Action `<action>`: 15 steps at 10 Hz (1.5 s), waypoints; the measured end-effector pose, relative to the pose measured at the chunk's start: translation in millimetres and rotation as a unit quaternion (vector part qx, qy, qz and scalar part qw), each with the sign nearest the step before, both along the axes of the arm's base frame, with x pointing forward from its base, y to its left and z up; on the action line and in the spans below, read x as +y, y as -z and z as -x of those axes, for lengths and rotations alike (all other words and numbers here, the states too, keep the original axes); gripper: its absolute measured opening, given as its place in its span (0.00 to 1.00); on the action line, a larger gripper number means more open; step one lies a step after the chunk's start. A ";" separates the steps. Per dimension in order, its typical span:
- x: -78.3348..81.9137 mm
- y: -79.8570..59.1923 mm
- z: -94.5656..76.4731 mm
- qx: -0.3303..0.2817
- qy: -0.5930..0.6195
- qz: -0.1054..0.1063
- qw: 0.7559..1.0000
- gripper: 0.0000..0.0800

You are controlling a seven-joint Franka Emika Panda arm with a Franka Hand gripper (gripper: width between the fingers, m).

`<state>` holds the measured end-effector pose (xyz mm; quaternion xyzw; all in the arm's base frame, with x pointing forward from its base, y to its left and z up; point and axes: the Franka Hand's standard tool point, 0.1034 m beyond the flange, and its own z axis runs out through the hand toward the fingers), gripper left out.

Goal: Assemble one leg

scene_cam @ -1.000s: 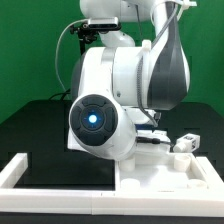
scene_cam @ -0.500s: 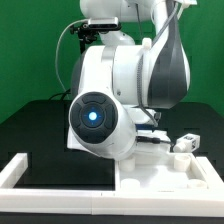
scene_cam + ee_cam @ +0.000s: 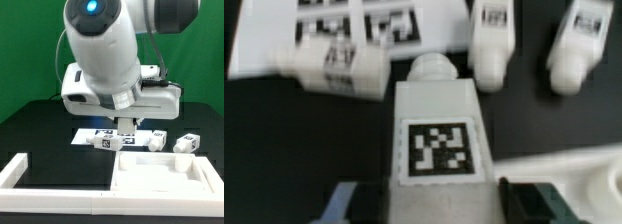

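Observation:
My gripper (image 3: 125,123) hangs over the black table, just behind the white tray-like piece. It is shut on a leg (image 3: 126,134), a stubby white peg-like block with a black-and-white tag. In the wrist view this leg (image 3: 438,125) looks large and sits lengthwise between the two fingers of the gripper (image 3: 441,200), its rounded tip pointing away from them. Two more legs (image 3: 158,139) (image 3: 185,143) lie on the exterior view's right; they show smaller in the wrist view (image 3: 491,45) (image 3: 580,45). Another leg (image 3: 103,141) (image 3: 331,65) lies by the marker board.
The marker board (image 3: 88,133) (image 3: 269,40) lies flat behind the gripper. The large white tray-like piece (image 3: 165,178) with a raised rim fills the front right, its corner showing in the wrist view (image 3: 580,165). A white L-shaped rim (image 3: 20,170) lies front left.
The arm has swung up: its wrist no longer fills the middle of the exterior view, and the gripper and the parts on the table now show.

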<state>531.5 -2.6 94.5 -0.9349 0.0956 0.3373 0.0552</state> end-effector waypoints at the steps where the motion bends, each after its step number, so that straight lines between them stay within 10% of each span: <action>1: 1.4 0.0 1.1 -0.026 0.002 0.004 1.000 0.36; 7: 47.4 -46.9 -73.6 -0.299 0.017 0.035 0.953 0.36; 15: 85.9 -22.0 -84.3 -0.542 -0.064 0.070 0.835 0.36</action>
